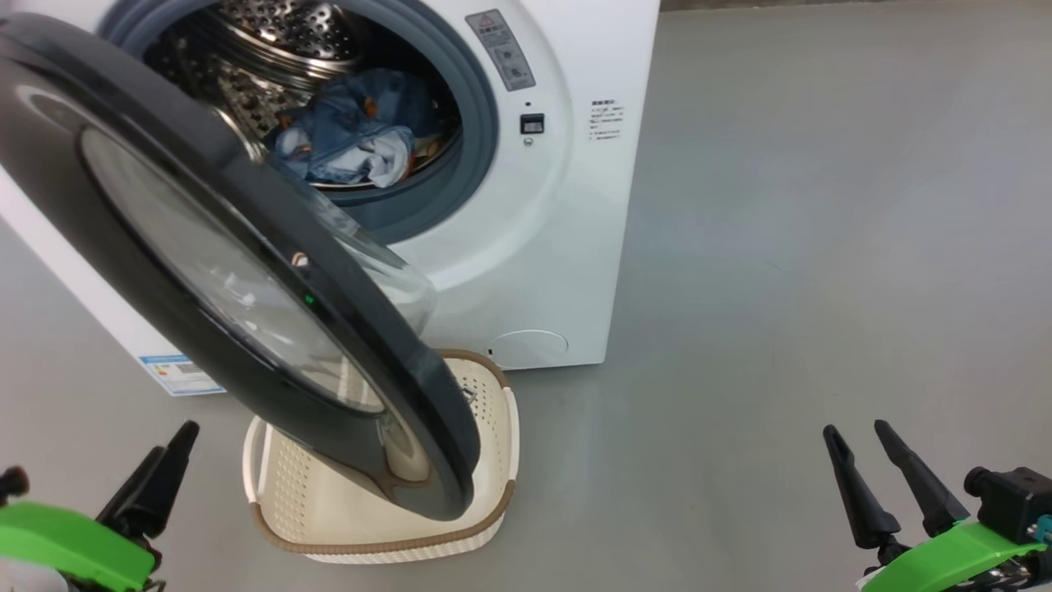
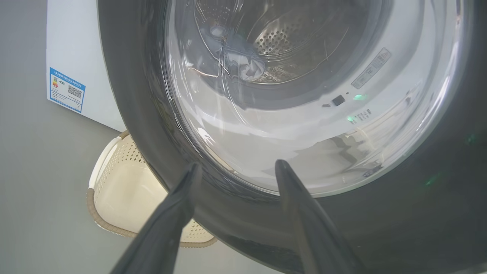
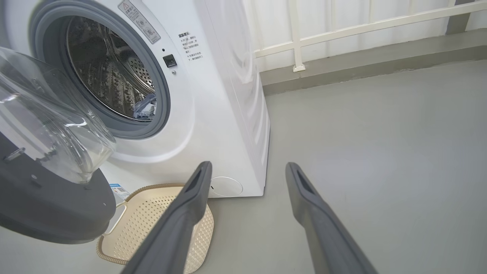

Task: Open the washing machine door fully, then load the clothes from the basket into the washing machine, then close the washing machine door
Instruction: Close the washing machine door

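Inside the drum (image 1: pixel 271 49), blue clothes (image 1: pixel 353 123) (crumpled)

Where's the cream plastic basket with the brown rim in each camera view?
Head view: cream perforated plastic basket bottom centre, partly behind round black door.
Left wrist view: basket lower left, beside the door.
Right wrist view: basket bottom, left of centre.
Shared landmark: blue label sticker on white washer.

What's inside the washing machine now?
Light blue clothes with some cream cloth lie in the steel drum. The half-open door covers the drum's lower left, so anything there is hidden.
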Robot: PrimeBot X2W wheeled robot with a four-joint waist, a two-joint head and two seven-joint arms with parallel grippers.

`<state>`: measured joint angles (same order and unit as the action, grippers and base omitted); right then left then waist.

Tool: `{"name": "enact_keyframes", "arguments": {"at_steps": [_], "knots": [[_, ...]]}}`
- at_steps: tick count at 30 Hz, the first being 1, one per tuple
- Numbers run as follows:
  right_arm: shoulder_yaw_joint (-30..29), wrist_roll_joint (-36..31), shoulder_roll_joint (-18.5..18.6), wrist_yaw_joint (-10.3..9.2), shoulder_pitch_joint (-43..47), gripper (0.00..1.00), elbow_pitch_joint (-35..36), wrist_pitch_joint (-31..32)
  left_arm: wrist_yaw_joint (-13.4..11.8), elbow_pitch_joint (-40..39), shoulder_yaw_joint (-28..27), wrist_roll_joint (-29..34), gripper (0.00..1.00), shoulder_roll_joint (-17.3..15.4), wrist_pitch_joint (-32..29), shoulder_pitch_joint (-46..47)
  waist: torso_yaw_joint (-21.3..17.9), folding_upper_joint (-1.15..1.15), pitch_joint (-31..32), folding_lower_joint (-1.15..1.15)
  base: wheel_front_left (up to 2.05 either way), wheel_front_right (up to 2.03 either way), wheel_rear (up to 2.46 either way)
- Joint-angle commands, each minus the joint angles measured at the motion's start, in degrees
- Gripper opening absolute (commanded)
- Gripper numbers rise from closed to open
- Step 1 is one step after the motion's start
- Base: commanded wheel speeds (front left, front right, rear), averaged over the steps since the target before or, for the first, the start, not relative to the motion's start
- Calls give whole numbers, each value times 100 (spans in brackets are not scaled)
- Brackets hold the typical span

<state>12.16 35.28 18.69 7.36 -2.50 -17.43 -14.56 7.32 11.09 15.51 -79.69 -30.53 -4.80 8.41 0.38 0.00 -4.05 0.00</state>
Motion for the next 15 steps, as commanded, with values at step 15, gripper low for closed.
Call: {"name": "enact_keyframes", "arguments": {"at_steps": [15], "knots": [[-42, -67, 92, 13, 38, 100, 128, -44, 17, 449, 175, 1436, 100, -115, 1973, -283, -190, 0, 16, 0, 0, 0, 0]]}}
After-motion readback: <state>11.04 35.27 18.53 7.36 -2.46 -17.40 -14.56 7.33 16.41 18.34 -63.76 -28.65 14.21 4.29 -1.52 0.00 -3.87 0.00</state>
